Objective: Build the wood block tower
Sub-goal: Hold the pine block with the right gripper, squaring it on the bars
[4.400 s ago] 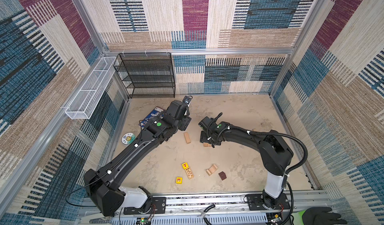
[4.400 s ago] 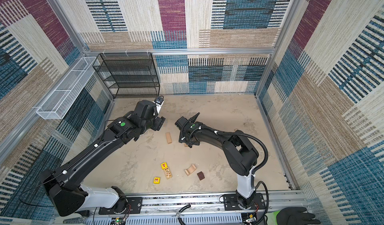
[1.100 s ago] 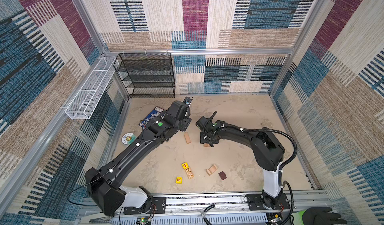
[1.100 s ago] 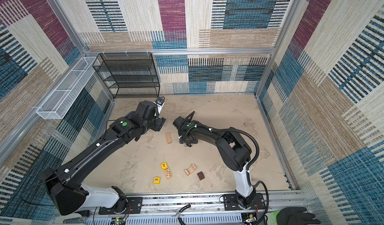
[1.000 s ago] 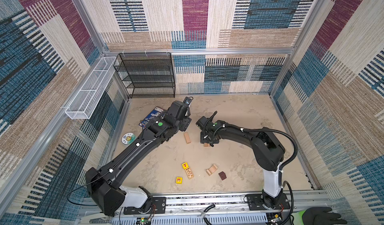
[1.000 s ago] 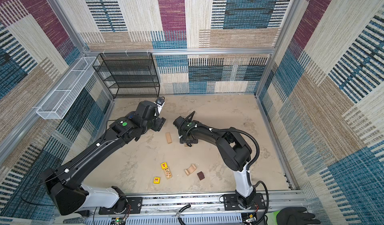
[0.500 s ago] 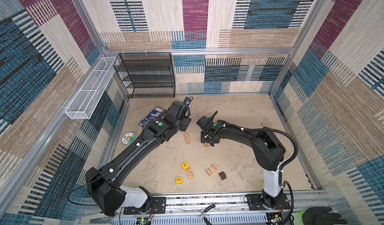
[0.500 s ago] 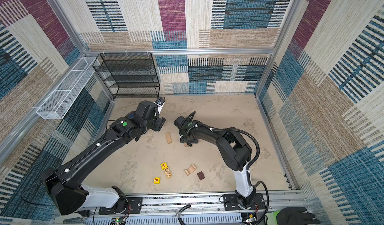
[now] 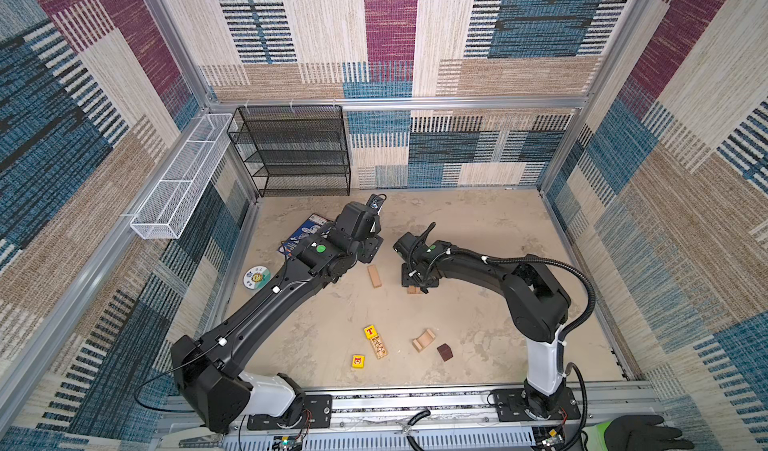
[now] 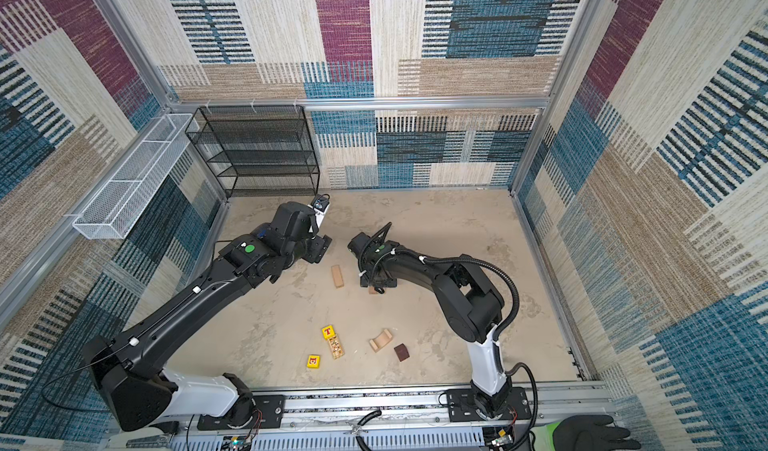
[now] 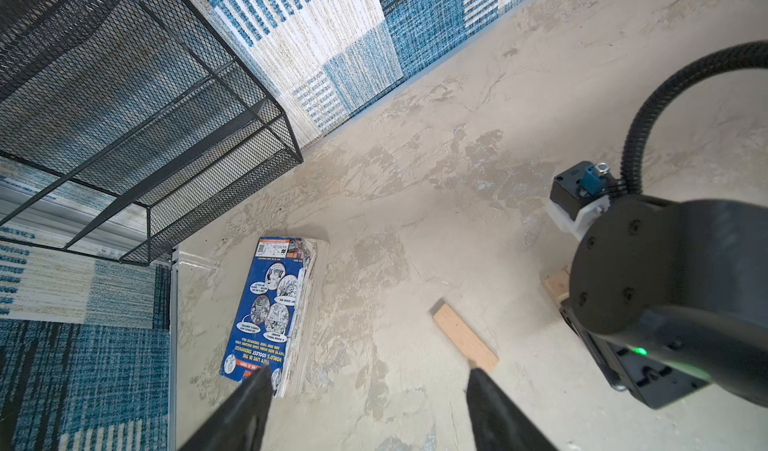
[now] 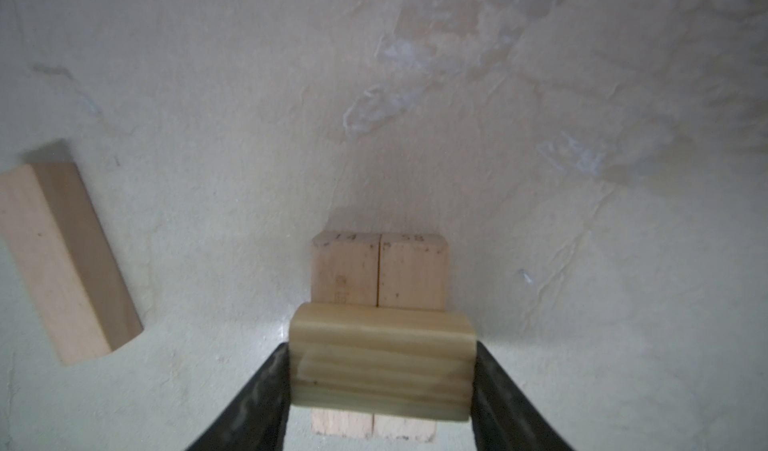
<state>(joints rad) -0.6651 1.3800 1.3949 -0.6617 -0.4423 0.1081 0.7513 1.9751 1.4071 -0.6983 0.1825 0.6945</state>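
My right gripper [image 12: 380, 345] is shut on a pale wood block [image 12: 382, 370], holding it crosswise over two pale bars [image 12: 380, 272] that lie side by side on the floor. I cannot tell whether the block touches them. In both top views this gripper [image 9: 417, 282] [image 10: 376, 282] points down at mid-floor. A loose pale bar [image 9: 374, 276] [image 11: 465, 338] lies just left of it. My left gripper [image 11: 370, 380] hangs open and empty above the floor near that bar. Near the front lie a yellow T cube [image 9: 369, 331], a printed bar [image 9: 379, 347], a yellow cube [image 9: 358, 361], an arch [image 9: 424, 340] and a dark brown cube [image 9: 444, 352].
A blue printed packet [image 11: 270, 307] and a round white disc [image 9: 257, 278] lie at the left wall. A black mesh rack [image 9: 291, 149] stands at the back left, and a white wire basket [image 9: 178, 183] hangs on the left wall. The two arms' wrists are close together.
Since the oldest frames my right gripper has shifted slightly left and its elbow has swung inward. Over the last second nothing has visibly moved.
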